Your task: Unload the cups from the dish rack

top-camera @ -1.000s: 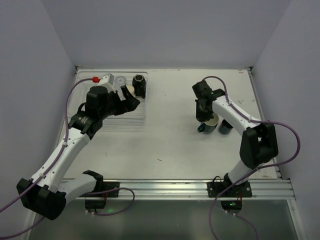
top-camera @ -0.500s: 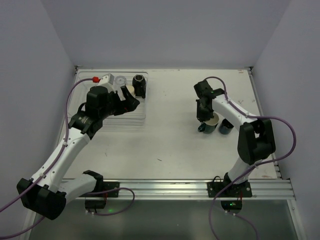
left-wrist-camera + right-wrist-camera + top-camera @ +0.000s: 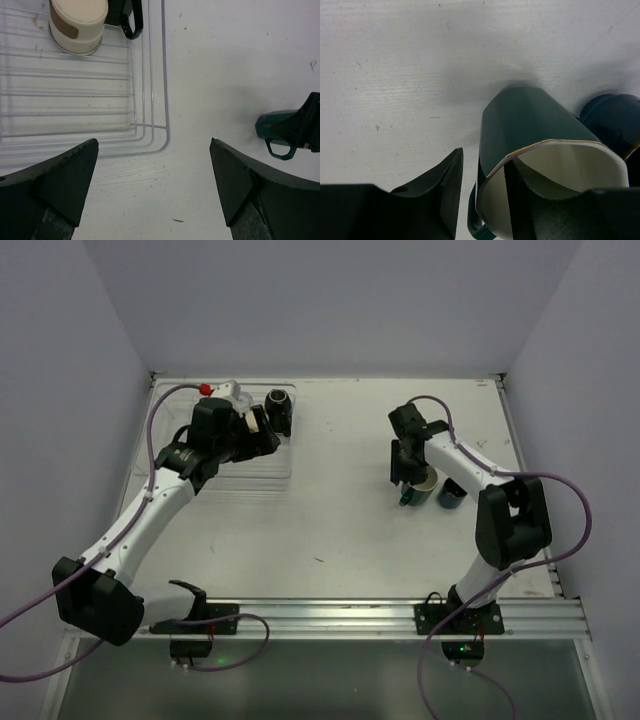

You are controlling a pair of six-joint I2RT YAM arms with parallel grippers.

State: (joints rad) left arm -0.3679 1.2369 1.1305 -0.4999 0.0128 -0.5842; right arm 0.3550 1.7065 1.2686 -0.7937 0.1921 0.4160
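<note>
- L gripper (image 3: 262,437) hangs over the near-right corner of the dish rack (image 3: 215,475), at the far-left of the bench (image 3: 340,530).
- L wrist view: L gripper (image 3: 154,142) has jaws wide apart with nothing between them; below the gap lie the rack's corner and bare bench.
- Dish rack (image 3: 75,100) is clear, w/ thin ribs running across it.
- Cream cup (image 3: 77,25) w/ brown band sits in the rack's far-right part. Black mug (image 3: 127,15) is just beside it on the right, handle toward the rack's edge.
- Top view: cream cup (image 3: 258,420) is partly hidden by the L arm; black mug (image 3: 279,408) is in plain sight.
- R gripper (image 3: 406,476) is down at the teal cup (image 3: 420,488), right-centre of the bench, well apart from the rack.
- R wrist view: R gripper (image 3: 482,157) has jaws partly apart, straddling the wall of the teal cup (image 3: 530,117). One finger is inside the pale interior, the other outside w/ a gap to the wall, so not clamped.
- Teal cup rests on the bench, mouth up, handle on the outer finger's side.
- Blue cup (image 3: 612,120) is on the bench just beside the teal one; can't tell if they touch. Top view: blue cup (image 3: 452,494).
</note>
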